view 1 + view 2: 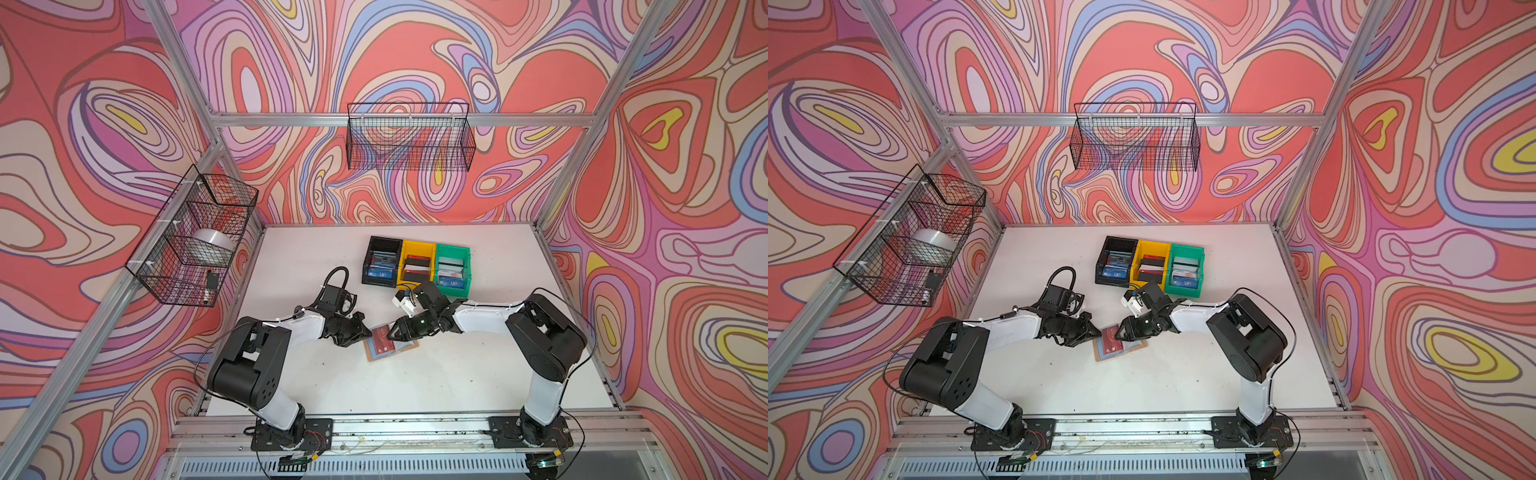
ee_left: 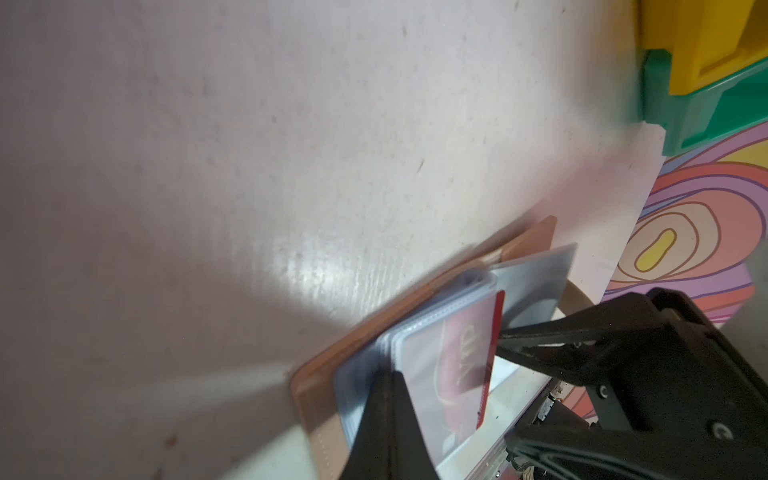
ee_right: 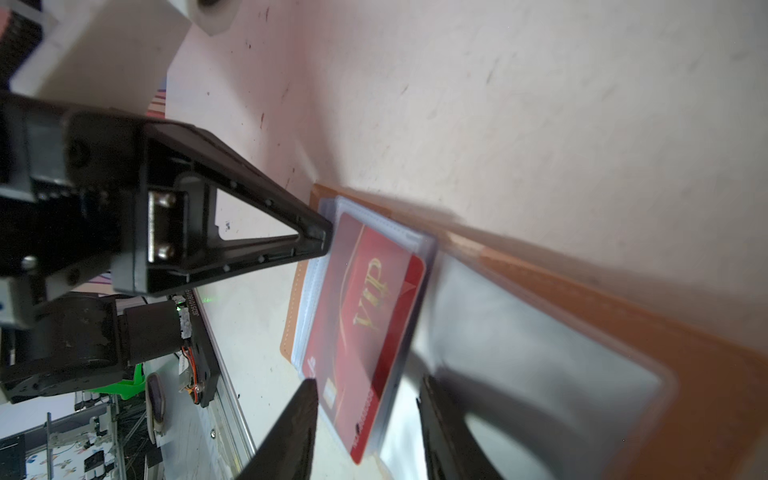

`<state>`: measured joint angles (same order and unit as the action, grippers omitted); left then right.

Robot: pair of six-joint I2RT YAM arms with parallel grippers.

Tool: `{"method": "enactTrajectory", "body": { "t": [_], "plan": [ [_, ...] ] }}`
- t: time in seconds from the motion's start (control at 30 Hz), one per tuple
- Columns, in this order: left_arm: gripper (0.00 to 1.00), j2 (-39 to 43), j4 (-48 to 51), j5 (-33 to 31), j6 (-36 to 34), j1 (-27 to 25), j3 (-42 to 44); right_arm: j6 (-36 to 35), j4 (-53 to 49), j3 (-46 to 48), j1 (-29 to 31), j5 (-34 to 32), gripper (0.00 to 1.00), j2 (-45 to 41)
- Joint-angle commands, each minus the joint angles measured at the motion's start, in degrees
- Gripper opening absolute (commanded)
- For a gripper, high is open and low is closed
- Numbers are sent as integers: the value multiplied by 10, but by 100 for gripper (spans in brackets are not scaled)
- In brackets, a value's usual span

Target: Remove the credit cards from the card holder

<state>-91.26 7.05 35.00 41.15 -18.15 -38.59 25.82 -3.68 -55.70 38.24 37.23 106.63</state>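
The card holder (image 1: 376, 354) is laid open on the counter (image 1: 457, 382), roughly at its middle and somewhat nearer the front edge than the back. Its tan cover is turned down and its clear sleeves (image 3: 540, 353) are turned up. A red credit card (image 3: 365, 316) with gold "VIP" lettering is seen in the top sleeve of the left-hand page, and a narrow strip of it along the spine side is left uncovered by the plastic.

The left end effector (image 1: 366, 332) is closed, and its tip (image 3: 324, 237) is pressed against the outer edge of that page. The right end effector (image 3: 365, 384) is held with its jaws apart, low over the holder, and the near end of the card is bracketed between the two fingers (image 3: 291, 432). Whether the card is touched by them cannot be told.

A black bin (image 1: 386, 240), a yellow bin (image 1: 419, 245) and a green bin (image 1: 453, 248) are set side by side toward the back edge, apart from the holder, with cards stood in each.
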Motion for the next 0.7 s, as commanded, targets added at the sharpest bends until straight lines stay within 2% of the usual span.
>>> {"method": "enactTrajectory", "body": {
  "t": [0.0, 0.2, 0.3, 0.5, 0.67],
  "plan": [
    [0, -24, 21, -36, -6, 1, 4, 6, 28, 14, -20, 45, 43, 14],
    [0, -23, 24, -39, -6, 1, 0, -16, 16, -12, -19, 102, 41, 44],
    [0, -23, 23, -39, -5, 1, 2, -27, -4, -20, -18, 94, 41, 47],
    [0, -22, 18, -39, -3, 0, 8, -12, 20, -17, -19, 106, 39, 51],
    [0, -20, 12, -39, -1, 0, 12, -5, 38, -20, -19, 106, 31, 65]
  ]
}}
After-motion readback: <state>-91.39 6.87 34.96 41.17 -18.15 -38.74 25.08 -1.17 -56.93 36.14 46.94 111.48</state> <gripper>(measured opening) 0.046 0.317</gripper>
